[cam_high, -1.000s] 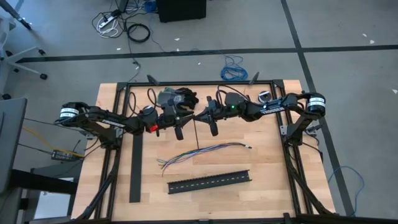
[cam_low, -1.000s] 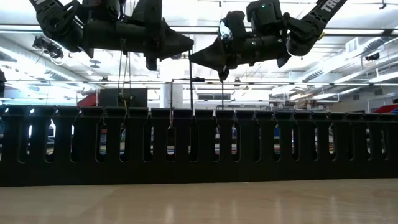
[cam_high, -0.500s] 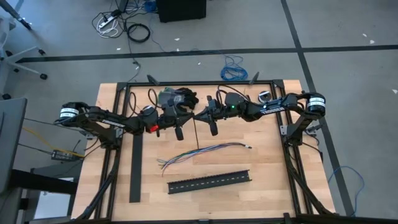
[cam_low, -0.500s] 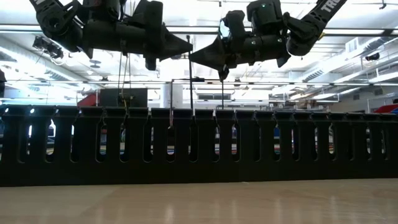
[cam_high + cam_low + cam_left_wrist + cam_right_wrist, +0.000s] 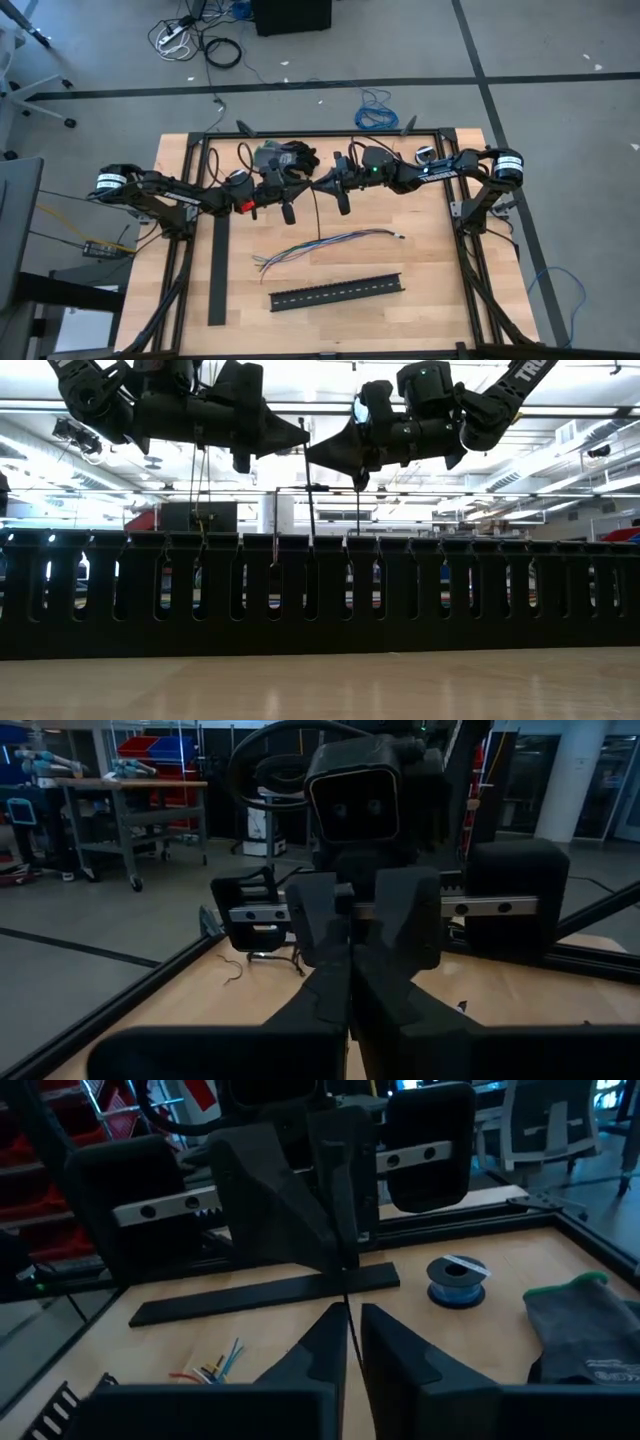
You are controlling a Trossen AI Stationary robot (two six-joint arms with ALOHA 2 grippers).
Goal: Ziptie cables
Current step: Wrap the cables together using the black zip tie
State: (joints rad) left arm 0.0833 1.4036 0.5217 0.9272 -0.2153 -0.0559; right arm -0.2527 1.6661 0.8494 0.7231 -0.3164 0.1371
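The task looks barely begun — the cables point(image 5: 325, 243) lie loose and unbound on the counter point(image 5: 440, 280), centre of the overhead frame, with no tie around them. Above them, in the upper middle of the frame, the left gripper point(image 5: 312, 186) is clenched on the top of a thin black zip tie point(image 5: 317, 212) that hangs straight down. The right gripper point(image 5: 318, 184) meets it tip to tip, its fingers slightly parted around the same strip. The cables sit well below both — untouched.
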